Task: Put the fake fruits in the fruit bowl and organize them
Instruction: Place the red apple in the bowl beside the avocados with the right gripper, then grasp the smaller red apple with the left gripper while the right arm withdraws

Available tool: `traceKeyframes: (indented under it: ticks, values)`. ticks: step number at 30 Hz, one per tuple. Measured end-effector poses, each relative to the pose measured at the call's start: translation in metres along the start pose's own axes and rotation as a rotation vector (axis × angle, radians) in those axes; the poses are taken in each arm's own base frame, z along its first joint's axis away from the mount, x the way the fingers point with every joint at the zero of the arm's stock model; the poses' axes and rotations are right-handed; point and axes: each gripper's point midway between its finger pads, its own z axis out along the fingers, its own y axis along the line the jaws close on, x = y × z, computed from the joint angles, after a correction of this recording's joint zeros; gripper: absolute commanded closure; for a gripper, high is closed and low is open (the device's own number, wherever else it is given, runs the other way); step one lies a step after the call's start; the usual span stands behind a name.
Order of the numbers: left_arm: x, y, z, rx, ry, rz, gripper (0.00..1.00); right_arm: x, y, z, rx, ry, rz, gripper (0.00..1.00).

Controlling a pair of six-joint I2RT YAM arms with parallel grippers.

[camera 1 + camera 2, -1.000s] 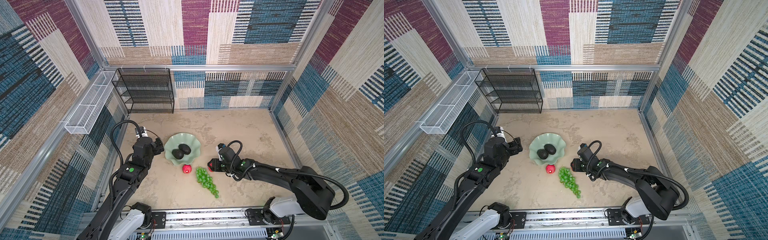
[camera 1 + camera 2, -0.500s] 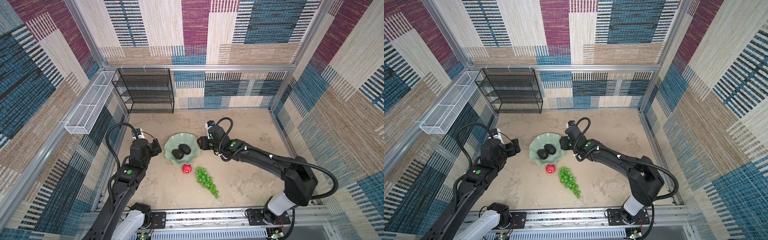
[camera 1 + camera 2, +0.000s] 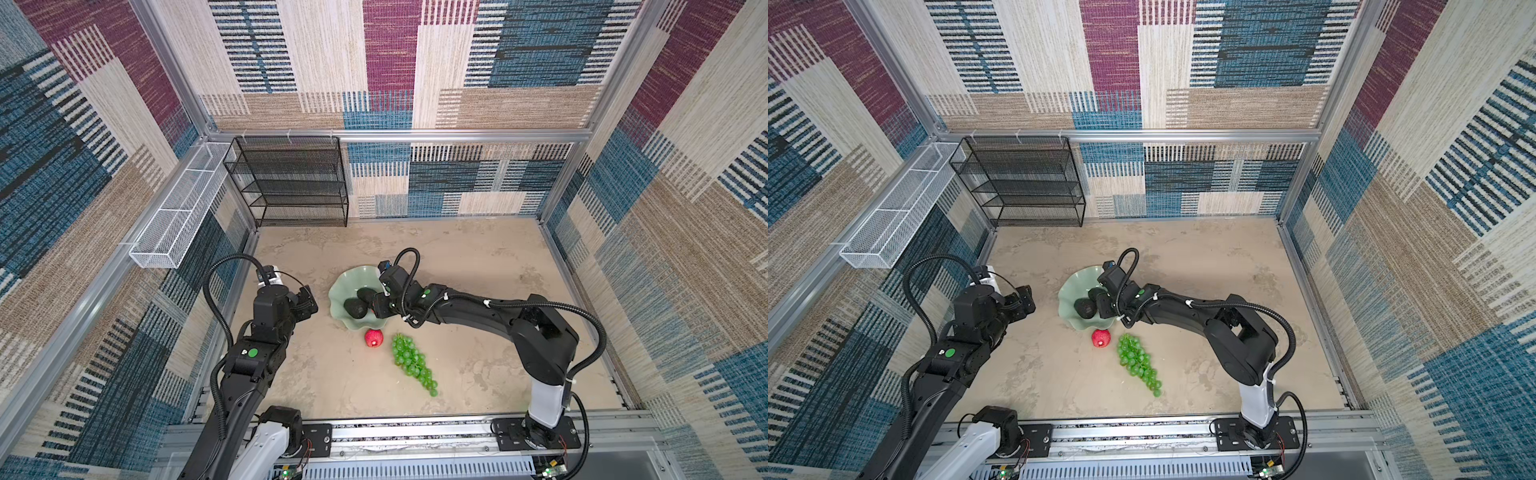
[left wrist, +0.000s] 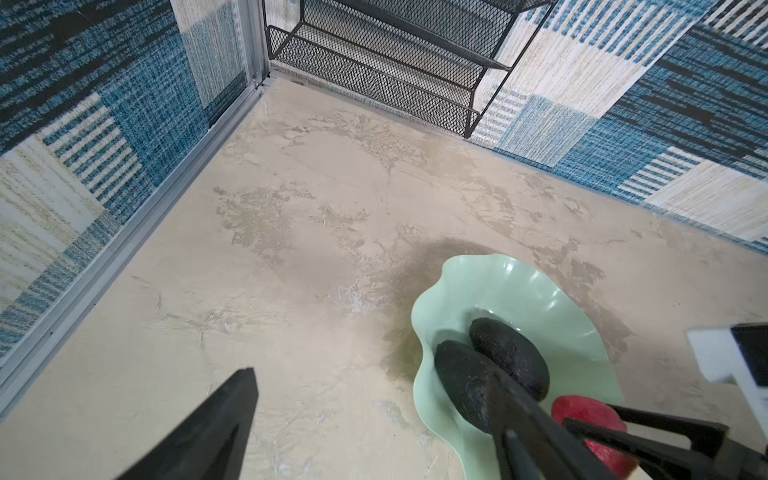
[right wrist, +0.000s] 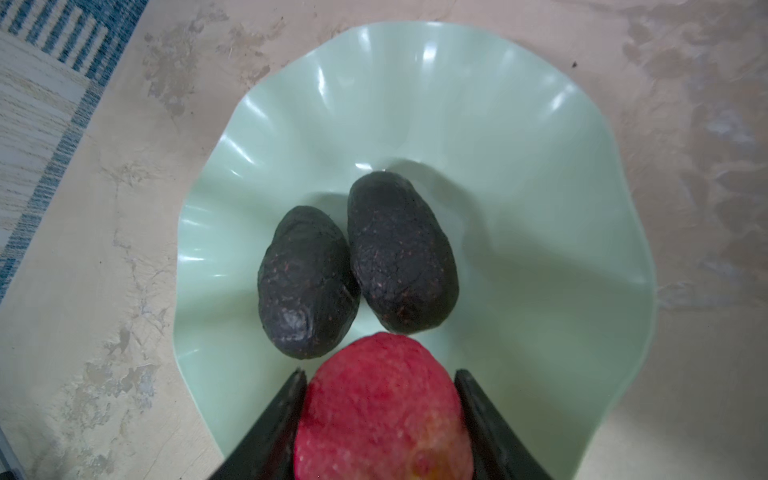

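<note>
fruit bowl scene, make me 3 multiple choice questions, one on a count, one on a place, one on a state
1. How many avocados lie in the fruit bowl?
A one
B two
C three

2. Where does the grape bunch lie?
A in the fruit bowl
B on a shelf
C on the table by the loose apple

3. What is the right pincer doing?
A shut on a red apple over the fruit bowl
B open and empty
C shut on an avocado

Answers:
1 B, the right wrist view shows two dark ones side by side in it.
2 C, both top views show it on the table outside the rim.
3 A, its fingers press both sides of the red apple.
</note>
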Motion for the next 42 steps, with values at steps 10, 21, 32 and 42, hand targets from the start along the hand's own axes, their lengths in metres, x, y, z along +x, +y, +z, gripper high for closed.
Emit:
traceKeyframes:
  ticks: [10,21,32,42]
  values:
    - [0.006,-0.014,-0.004,0.087,0.032,-0.046,0.11,0.003,0.001,0.014,0.005,0.029,-0.010,0.27]
    - [0.047,-0.042,-0.015,0.237,0.219,-0.081,0.19,-0.047,0.015,-0.060,-0.050,-0.168,0.016,0.00]
    - [0.148,-0.100,-0.038,0.343,0.491,0.086,0.18,-0.047,-0.086,-0.130,-0.035,-0.356,0.263,0.00]
    - [0.194,-0.119,-0.031,0.282,0.561,0.221,0.17,-0.023,-0.120,-0.151,-0.027,-0.387,0.344,0.00]
